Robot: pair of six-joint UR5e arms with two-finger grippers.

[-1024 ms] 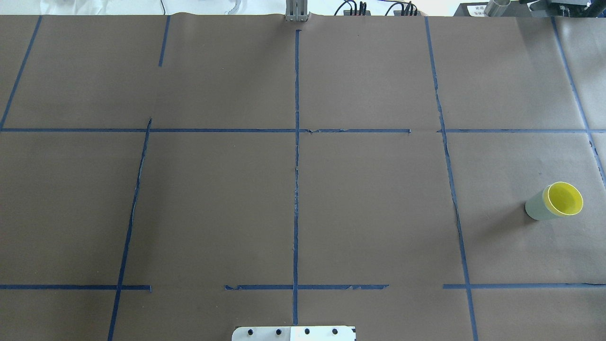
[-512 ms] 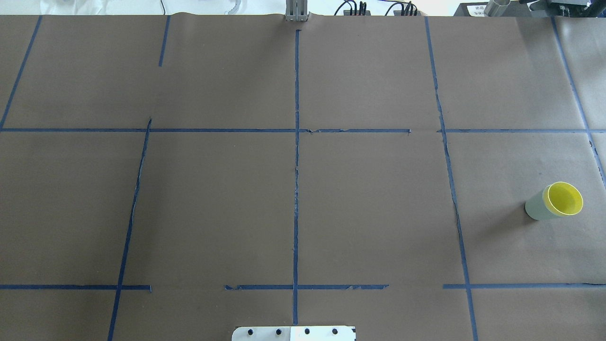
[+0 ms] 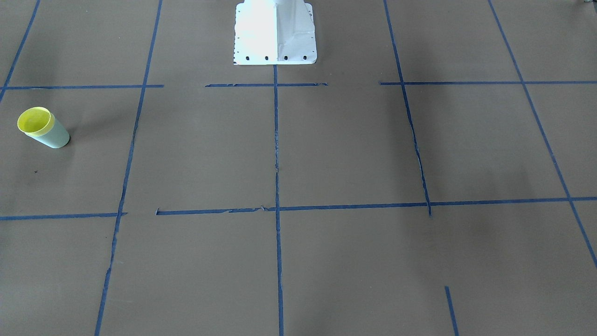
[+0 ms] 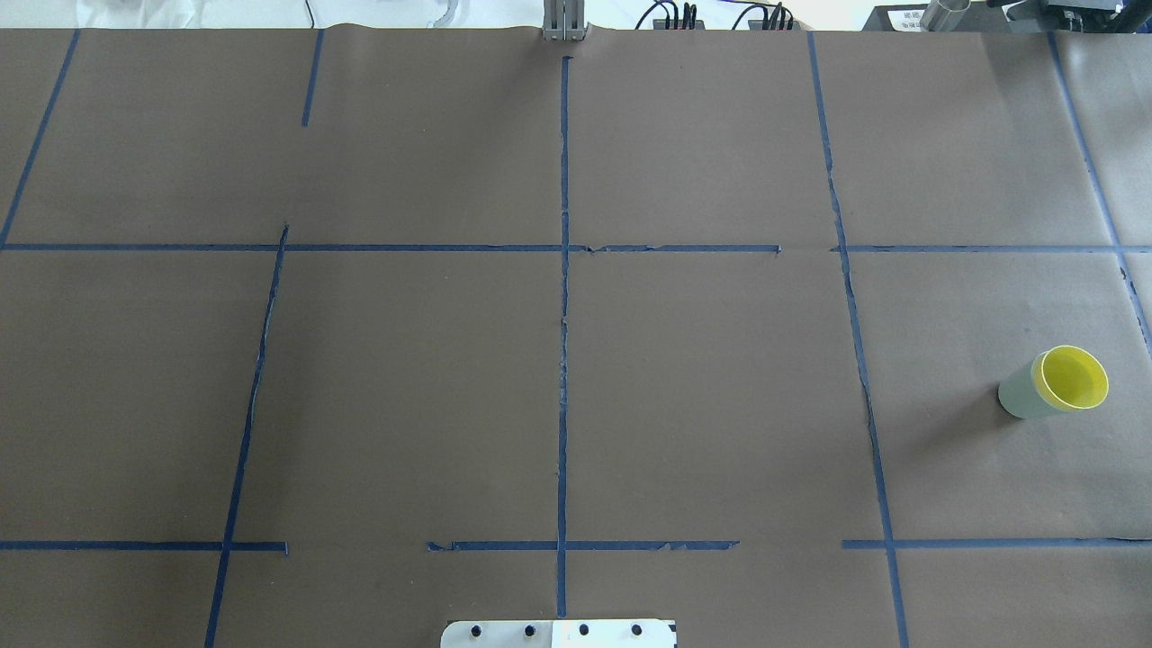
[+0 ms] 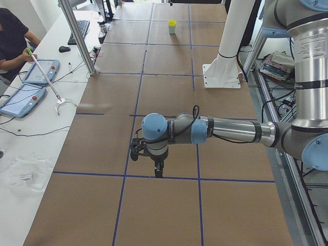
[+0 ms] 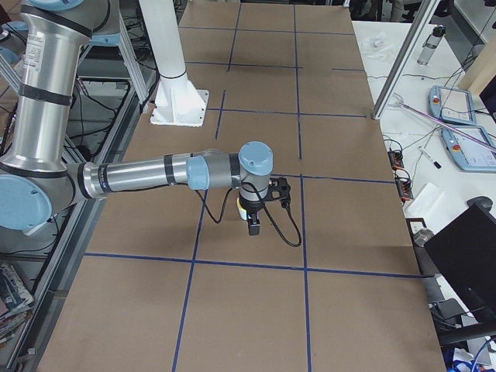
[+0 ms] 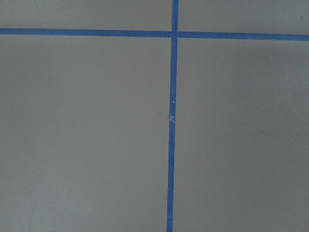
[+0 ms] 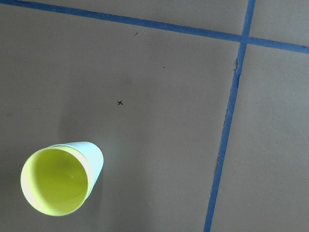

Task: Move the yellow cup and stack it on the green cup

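Note:
The yellow cup (image 4: 1071,376) sits nested inside the green cup (image 4: 1015,396), both upright at the table's right edge. From the front, the yellow cup (image 3: 33,120) and green cup (image 3: 56,136) are at the far left. In the right wrist view, the yellow cup (image 8: 55,181) and the green cup's wall (image 8: 91,152) lie below, at lower left. Only the side views show my grippers. The left gripper (image 5: 158,171) points down over bare paper far from the cups. The right gripper (image 6: 253,227) points down too. I cannot tell whether either is open or shut.
Brown paper with blue tape lines covers the table (image 4: 702,387). The white robot base (image 3: 275,32) stands at the middle of the near edge. A person (image 5: 10,36) sits at a side desk with tablets (image 5: 41,70), beside a metal post (image 5: 77,36).

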